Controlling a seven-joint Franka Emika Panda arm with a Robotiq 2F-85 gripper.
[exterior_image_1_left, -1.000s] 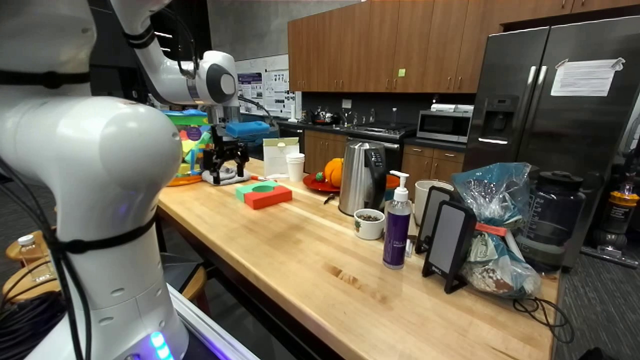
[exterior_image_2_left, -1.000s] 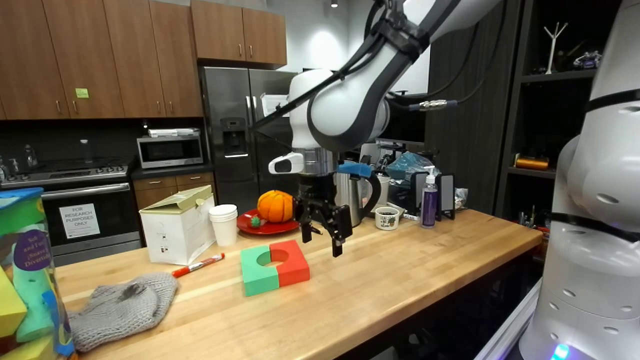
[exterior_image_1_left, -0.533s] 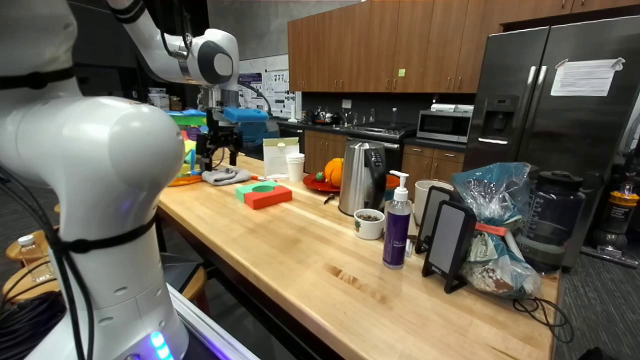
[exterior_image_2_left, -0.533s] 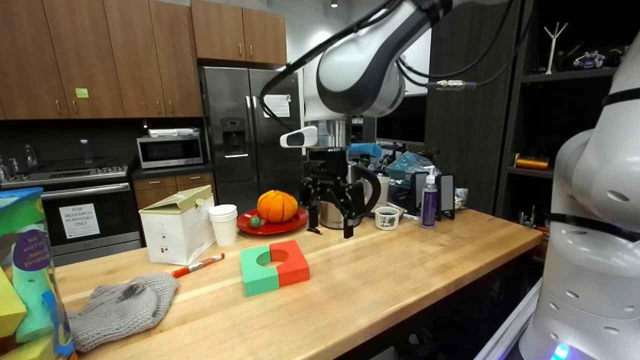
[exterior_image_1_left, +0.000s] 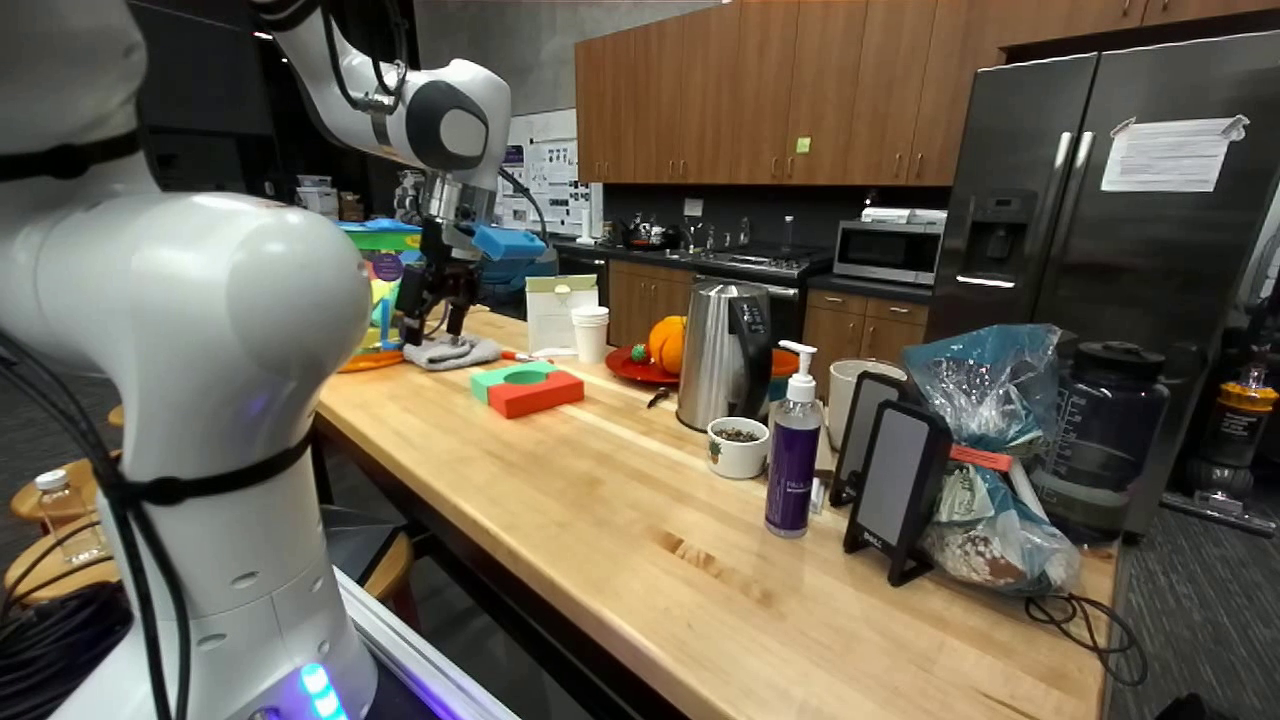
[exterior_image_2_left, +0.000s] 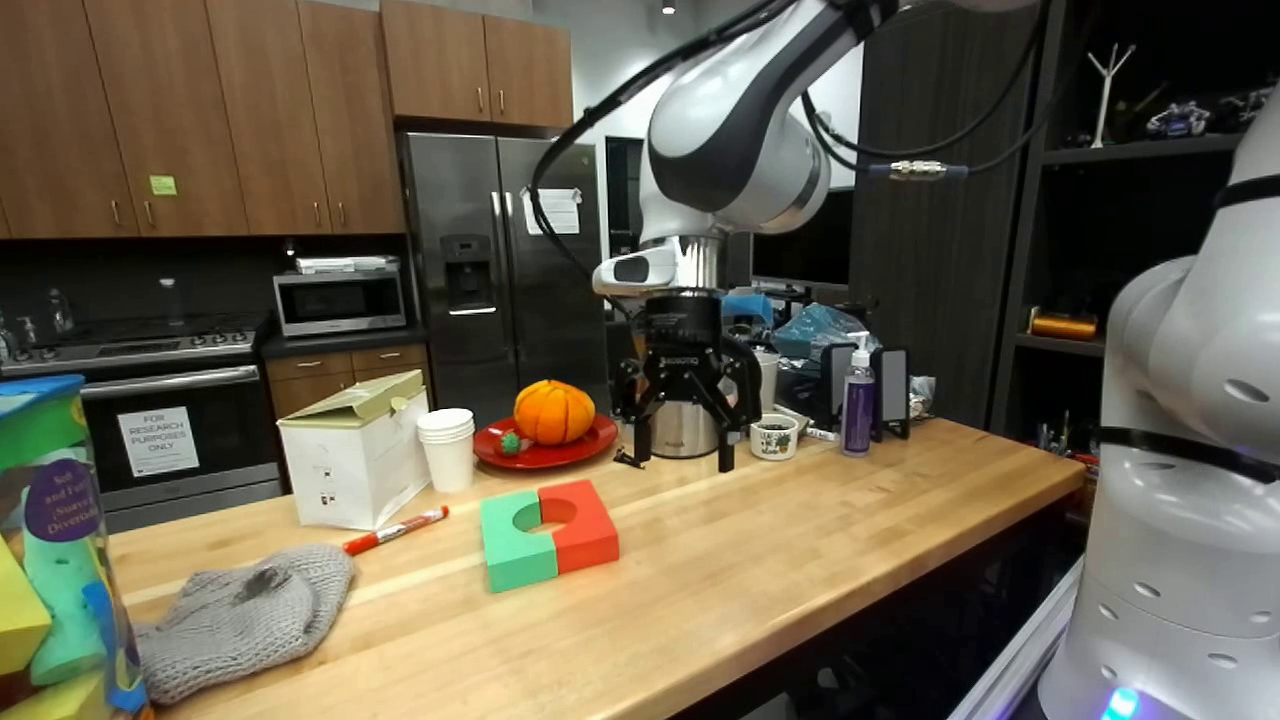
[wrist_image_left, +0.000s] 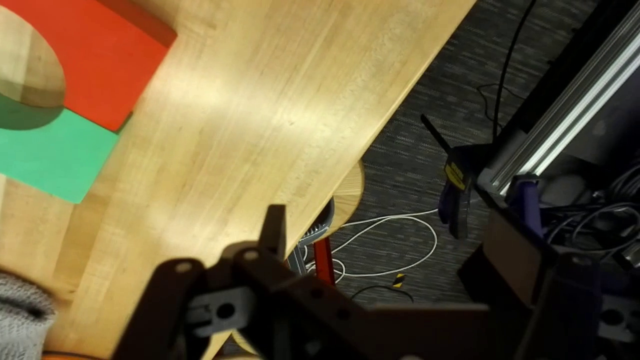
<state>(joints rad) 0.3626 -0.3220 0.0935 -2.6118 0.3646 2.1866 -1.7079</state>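
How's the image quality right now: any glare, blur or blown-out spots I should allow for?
Wrist view: pale glare washes over patches of the light wooden tabletop; the black two-fingered tool looks dark and soft-edged; the flat red block with a curved cutout shows crisper edges. Both exterior views: the blue lights on the white robot base look overexposed.

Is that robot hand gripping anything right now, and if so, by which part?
Nothing is held. The gripper is open, its fingers apart; the kettle showing between them in an exterior view stands farther back.
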